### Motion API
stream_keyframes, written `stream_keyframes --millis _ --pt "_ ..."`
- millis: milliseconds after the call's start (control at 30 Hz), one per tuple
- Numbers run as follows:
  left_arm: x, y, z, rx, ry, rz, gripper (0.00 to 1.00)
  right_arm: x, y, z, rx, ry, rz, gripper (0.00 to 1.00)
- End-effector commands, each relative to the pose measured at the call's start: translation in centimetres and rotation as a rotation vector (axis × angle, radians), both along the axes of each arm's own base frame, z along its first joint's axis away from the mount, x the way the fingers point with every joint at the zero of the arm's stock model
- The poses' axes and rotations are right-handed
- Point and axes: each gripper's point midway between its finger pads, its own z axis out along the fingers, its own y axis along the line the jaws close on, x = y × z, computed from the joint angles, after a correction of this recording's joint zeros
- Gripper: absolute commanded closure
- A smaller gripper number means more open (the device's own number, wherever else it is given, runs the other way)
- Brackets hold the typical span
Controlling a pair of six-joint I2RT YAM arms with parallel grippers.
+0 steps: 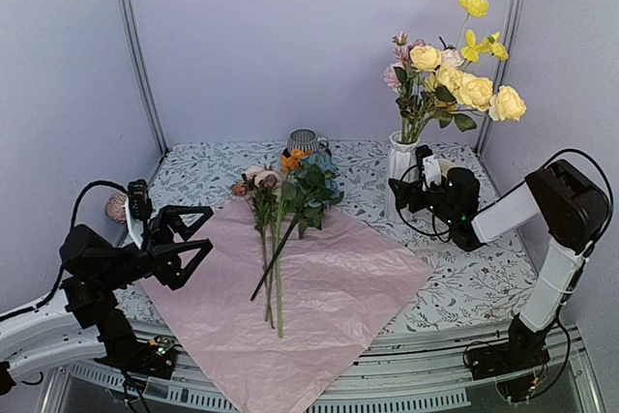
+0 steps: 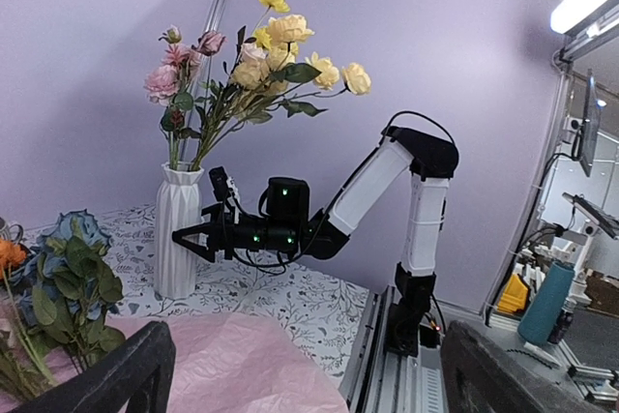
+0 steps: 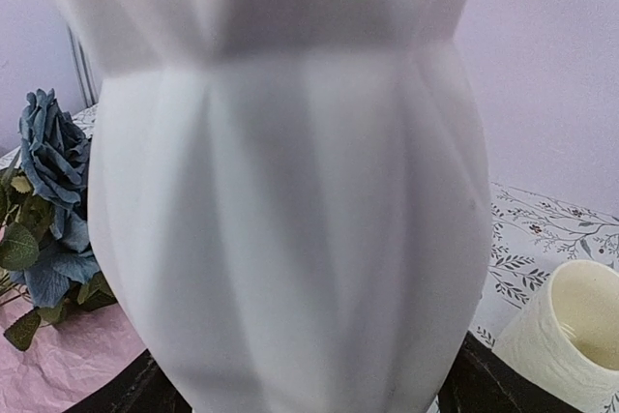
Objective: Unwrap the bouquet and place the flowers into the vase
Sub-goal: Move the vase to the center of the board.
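Observation:
The bouquet lies unwrapped: its lilac-pink paper (image 1: 329, 287) is spread flat, and several flowers (image 1: 290, 191) rest on it, blue, orange and pink heads pointing away from me. The white ribbed vase (image 1: 400, 157) stands at the back right and holds yellow and pink roses (image 1: 455, 84). My right gripper (image 1: 395, 195) has a finger on each side of the vase's body. In the right wrist view the vase (image 3: 290, 191) fills the whole gap. My left gripper (image 1: 208, 227) hangs wide open above the paper's left edge, holding nothing. In the left wrist view the paper (image 2: 222, 365) shows between its fingers.
A striped grey cup (image 1: 305, 140) stands behind the lying flowers. A cream mug (image 3: 571, 336) sits right beside the vase. A small round pinkish bundle (image 1: 117, 206) lies at the table's left edge. Metal frame posts (image 1: 135, 45) rise at the back corners.

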Motion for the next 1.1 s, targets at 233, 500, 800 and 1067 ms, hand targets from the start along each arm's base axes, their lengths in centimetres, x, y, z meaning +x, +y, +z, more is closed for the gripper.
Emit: stream_keyframes --millis 233,500,800,1067 --pt "-0.1 0.0 -0.3 0.016 -0.001 0.005 0.02 0.8 -0.3 4.5 0.067 -0.212 -0.015 0.27" --pt "0.1 -0.1 -0.4 0.025 0.006 0.009 0.02 2.8 0.8 5.1 0.124 -0.23 0.023 0.27" --pt "0.3 -0.3 -0.6 0.037 0.011 0.014 0.02 5.2 0.4 5.8 0.19 -0.237 0.045 0.27" --pt "0.6 -0.6 -0.7 0.043 0.016 0.017 0.02 8.0 0.8 5.1 0.199 -0.225 0.049 0.26"
